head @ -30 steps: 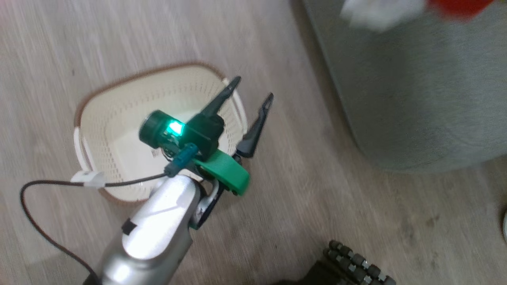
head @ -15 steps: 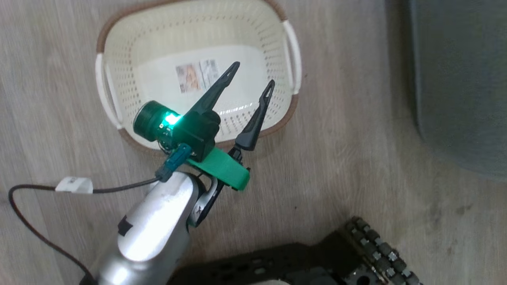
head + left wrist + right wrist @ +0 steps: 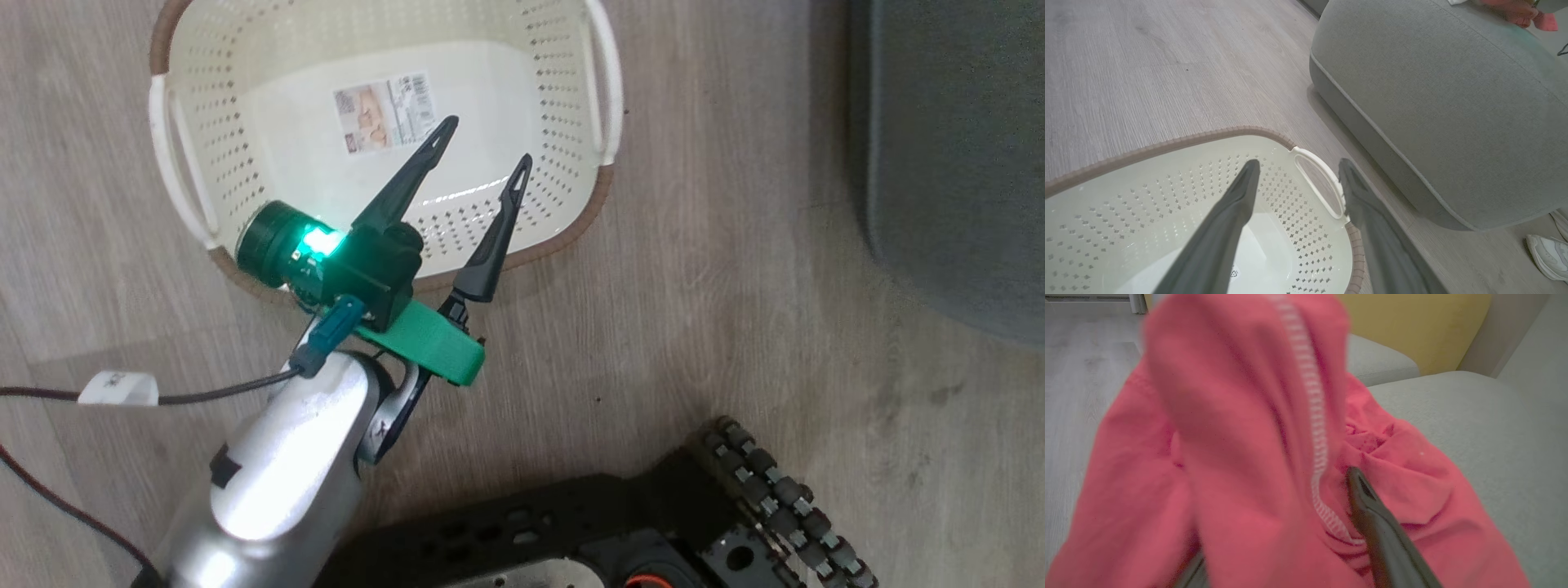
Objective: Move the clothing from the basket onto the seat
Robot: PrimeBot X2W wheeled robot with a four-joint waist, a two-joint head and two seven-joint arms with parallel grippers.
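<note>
Basket [image 3: 214,106] empty, label [image 3: 384,110] bare, so my left fingers [image 3: 406,178] hang spread above it, holding nothing. Clothing [image 3: 1241,437] drapes over my right fingers [image 3: 1376,522] at the seat [image 3: 1474,428], likely for release. Cloth hides the grip, so I cannot tell.

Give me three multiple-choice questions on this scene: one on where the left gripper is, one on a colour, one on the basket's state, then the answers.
1. The left gripper hovers over: A the seat; B the basket; C a shoe.
2. The basket's rim is: A blue; B black; C brown.
3. The basket is: A empty; B full of clothing; C tipped over.

Answers:
1 B, the head view shows its open fingers above the basket's bottom.
2 C, a brown band runs round the top.
3 A, just a label lies on its bottom.
</note>
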